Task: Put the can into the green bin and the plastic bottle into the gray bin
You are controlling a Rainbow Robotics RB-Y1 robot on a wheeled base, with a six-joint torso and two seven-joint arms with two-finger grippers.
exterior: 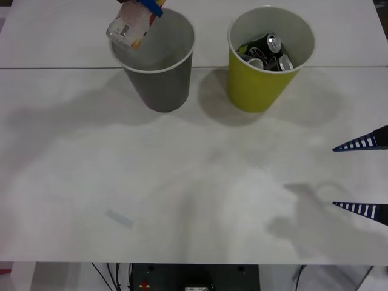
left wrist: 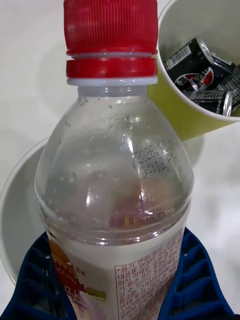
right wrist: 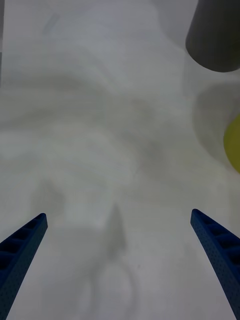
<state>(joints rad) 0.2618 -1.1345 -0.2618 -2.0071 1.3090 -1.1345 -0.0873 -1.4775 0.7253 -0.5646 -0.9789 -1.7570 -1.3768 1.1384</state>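
Hanging over the gray bin (exterior: pixel 159 57) at the far left of the table (exterior: pixel 182 194), the left gripper (exterior: pixel 148 7) is clamped on the bottle (exterior: pixel 130 27), blue fingers (left wrist: pixel 192 280) pressed against both sides of the label. In the front view the bottle tilts above the bin's rim, clear end lowest. From the left wrist, its red cap (left wrist: pixel 111 37) points out past the gray rim toward the green bin (exterior: pixel 267 60). Cans (exterior: pixel 267 51) lie inside that green bin, just beside the gray one. Over at the right edge, the right gripper (exterior: pixel 364 177) hovers above bare table, fingers spread wide apart.
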